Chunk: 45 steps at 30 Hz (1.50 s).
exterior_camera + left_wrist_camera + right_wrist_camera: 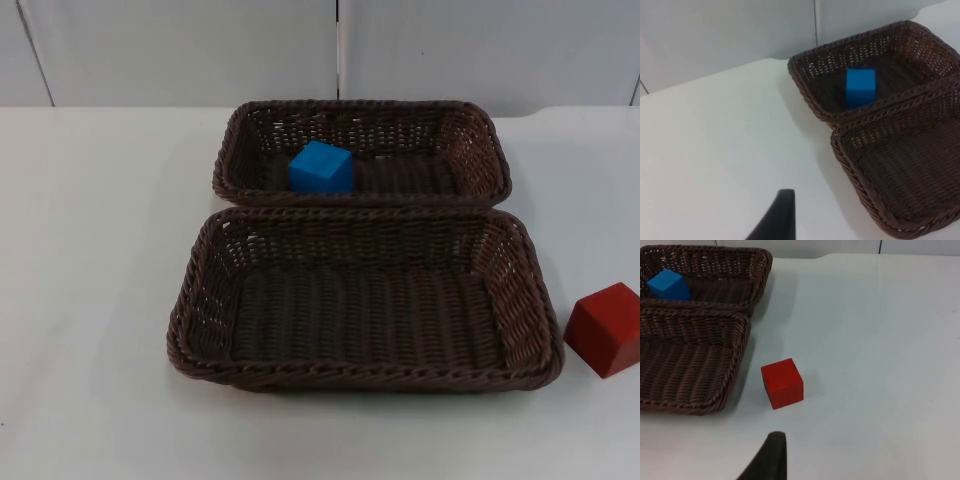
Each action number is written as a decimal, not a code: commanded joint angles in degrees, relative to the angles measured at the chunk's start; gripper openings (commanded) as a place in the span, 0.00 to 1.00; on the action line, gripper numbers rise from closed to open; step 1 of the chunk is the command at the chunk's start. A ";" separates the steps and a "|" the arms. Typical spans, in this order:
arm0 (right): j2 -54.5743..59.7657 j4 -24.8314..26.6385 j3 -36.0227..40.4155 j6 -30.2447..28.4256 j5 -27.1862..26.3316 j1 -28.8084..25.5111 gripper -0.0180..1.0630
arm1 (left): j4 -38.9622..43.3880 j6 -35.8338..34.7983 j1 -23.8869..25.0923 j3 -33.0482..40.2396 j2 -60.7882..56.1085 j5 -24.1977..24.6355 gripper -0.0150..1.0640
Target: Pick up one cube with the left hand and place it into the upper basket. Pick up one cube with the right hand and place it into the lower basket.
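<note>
While the left gripper [777, 220] hangs back over bare white table [90, 300] to the left of the baskets, only one black fingertip of it is in frame, so whether it is open or closed I cannot tell, and that arm looks to be waiting. Moving across, the upper basket [230, 150] already holds the blue cube [321, 167], sitting on the weave a little left of centre, so the left half of the job looks done. Just in front, rim touching rim, the lower basket [195, 300] lies with nothing in it. Further right, the red cube [606, 328] rests on the table just beside that basket's right wall, apart from it. And the right gripper [771, 457] hovers short of the red cube, a single fingertip on show, so its state I cannot tell either. Now for the pickup: I'd say it wants to drop squarely over the cube, fingers across two flat faces rather than the corners, with room left on the basket side so a finger doesn't snag the woven rim, then lift clear of the wall before crossing over.
</note>
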 commanded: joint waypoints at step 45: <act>35.48 0.66 -11.36 -3.73 -4.99 -0.32 0.99 | 0.10 -0.50 -0.12 0.23 -0.54 1.40 0.92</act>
